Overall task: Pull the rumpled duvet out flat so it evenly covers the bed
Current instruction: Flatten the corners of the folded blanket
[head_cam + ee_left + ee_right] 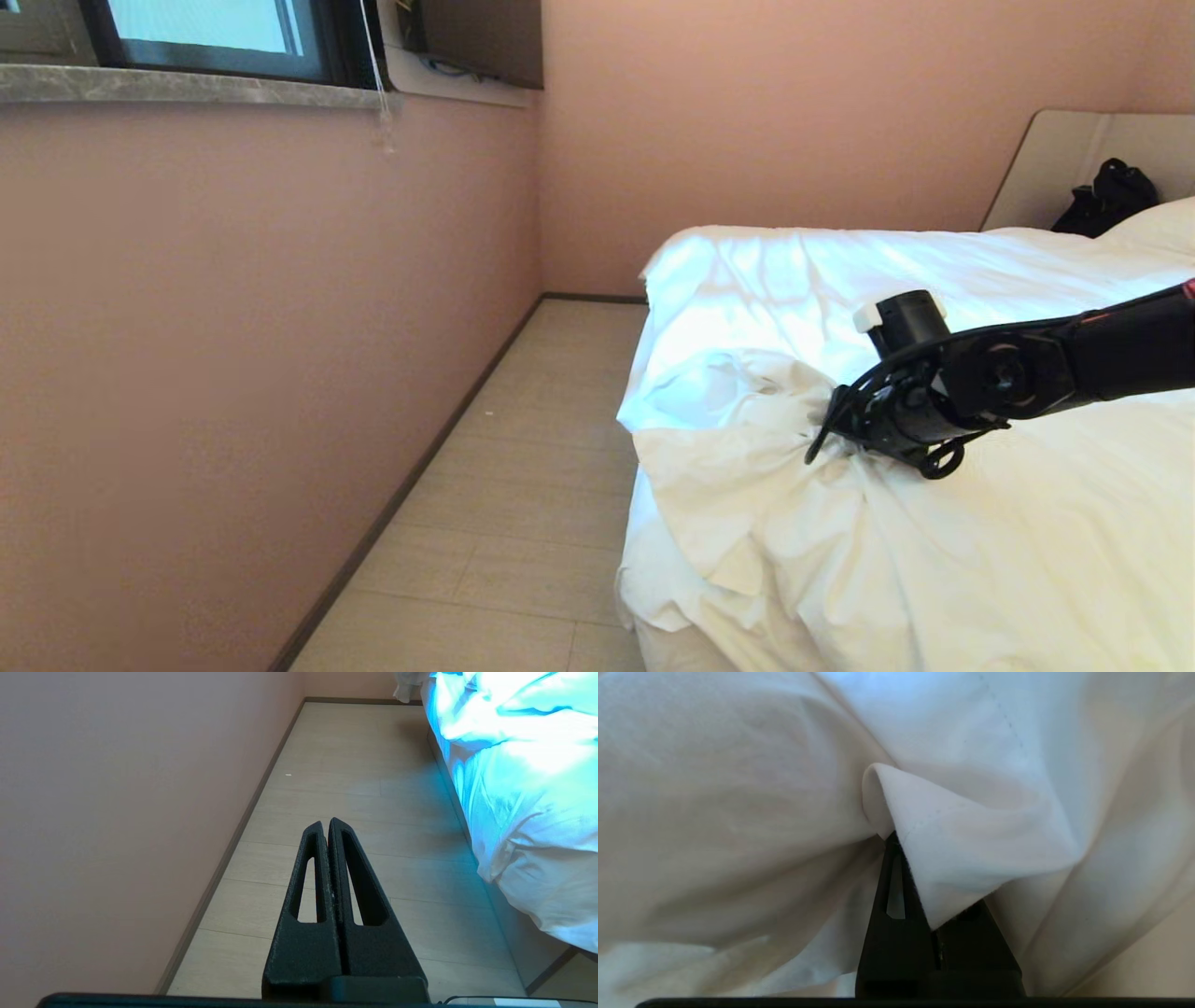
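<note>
Right wrist view puts me closest to the action: the right gripper (896,835) has its black, slotted, wedge-shaped fingers (889,896) pressed together on a fold of the duvet (962,858), and a stitched hem flap drapes over one of them. From the head view the same gripper (826,439) sits at the gathered peak of the cloth, with creases fanning out from the pinch. The duvet (934,551) is soft, matte, creased white cotton, puffy and bunched near the near left corner of the bed (672,653), where it slumps over the edge in loose lobes. My worry is that the grip looks to be on a thin fold; a hard tug could let the fabric slide free, or drag only the top layer and leave the filling lumped. Pulling too far toward the floor (523,485) side could also spill it off the mattress. Further along, the cloth lies flatter and brightly lit, ending near a pillow (1162,224), a black object (1106,201) I cannot identify and the beige headboard (1055,159). The left gripper (325,826) hangs parked beside the bed above the pale plank floor, its fingers closed on nothing.
</note>
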### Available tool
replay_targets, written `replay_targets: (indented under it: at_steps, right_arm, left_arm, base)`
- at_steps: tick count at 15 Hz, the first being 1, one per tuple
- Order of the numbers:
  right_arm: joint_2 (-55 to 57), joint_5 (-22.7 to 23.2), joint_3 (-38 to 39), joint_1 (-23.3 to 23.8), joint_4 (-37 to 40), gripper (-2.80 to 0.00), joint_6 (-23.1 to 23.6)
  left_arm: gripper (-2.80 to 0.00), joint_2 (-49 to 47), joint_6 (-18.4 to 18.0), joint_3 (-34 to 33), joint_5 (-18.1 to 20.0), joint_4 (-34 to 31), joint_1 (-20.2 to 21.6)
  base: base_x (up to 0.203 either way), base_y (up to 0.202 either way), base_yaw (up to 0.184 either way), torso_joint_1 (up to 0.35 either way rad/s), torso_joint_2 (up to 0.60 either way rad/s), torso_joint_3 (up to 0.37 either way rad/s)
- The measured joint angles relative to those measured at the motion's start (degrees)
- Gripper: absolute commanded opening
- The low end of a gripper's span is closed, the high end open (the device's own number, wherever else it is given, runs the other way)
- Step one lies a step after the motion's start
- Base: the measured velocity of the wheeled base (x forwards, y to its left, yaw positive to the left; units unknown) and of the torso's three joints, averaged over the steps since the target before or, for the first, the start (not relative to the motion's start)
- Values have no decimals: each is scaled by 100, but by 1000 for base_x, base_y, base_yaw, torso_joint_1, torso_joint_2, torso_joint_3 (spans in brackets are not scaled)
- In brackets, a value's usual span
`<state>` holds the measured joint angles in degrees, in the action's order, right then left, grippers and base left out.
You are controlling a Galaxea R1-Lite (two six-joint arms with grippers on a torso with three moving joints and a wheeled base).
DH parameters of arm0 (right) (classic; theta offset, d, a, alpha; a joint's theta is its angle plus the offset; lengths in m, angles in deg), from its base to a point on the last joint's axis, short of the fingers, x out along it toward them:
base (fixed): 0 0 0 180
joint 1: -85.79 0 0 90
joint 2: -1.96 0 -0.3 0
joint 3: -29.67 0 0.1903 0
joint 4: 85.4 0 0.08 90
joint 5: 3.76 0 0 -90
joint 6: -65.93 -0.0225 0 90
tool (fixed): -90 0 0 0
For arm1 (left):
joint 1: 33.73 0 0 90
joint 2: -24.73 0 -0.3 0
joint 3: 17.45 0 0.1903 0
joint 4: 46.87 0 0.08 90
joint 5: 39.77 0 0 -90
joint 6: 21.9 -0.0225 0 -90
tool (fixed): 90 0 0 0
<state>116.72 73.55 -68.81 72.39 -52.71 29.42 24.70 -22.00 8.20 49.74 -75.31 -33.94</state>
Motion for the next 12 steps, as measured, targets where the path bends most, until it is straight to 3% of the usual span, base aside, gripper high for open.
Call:
replay_targets:
  at_steps: [4, 12]
  right_arm:
    - [282, -219, 76, 6, -159, -280, 0]
    - [-142, -166, 441, -22, -362, -280, 2]
  left_arm:
    - [-280, 0, -1, 0, 2, 0, -1]
    - [-280, 0, 2, 0, 0, 0, -1]
  base:
    - [0, 0, 0, 0, 0, 0]
    - [0, 0, 0, 0, 0, 0]
